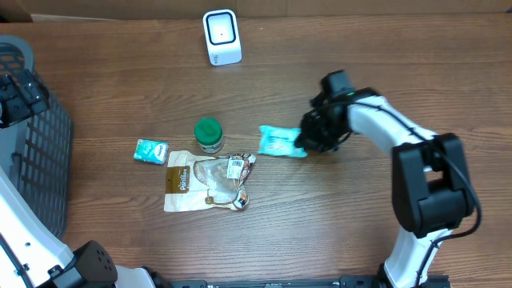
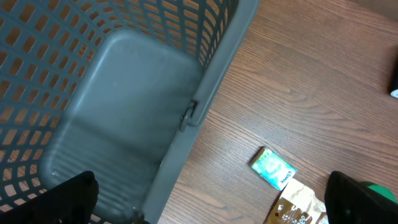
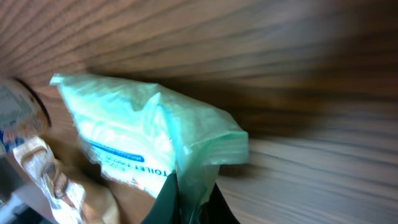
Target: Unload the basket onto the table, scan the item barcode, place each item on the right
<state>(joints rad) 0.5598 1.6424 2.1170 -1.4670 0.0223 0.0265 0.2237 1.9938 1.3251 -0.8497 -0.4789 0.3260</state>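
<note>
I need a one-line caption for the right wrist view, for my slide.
Right gripper pinching one edge of a pale green plastic packet, wooden table behind.

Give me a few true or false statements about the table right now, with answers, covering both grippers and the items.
1. The right gripper is shut on the teal pack. True.
2. The white scanner lies inside the basket. False: it stands on the table, near the far edge.
3. The left gripper holds the green-lidded jar. False: it is open and empty, over the basket.
4. The green-lidded jar stands beside the brown pouch. True.
</note>
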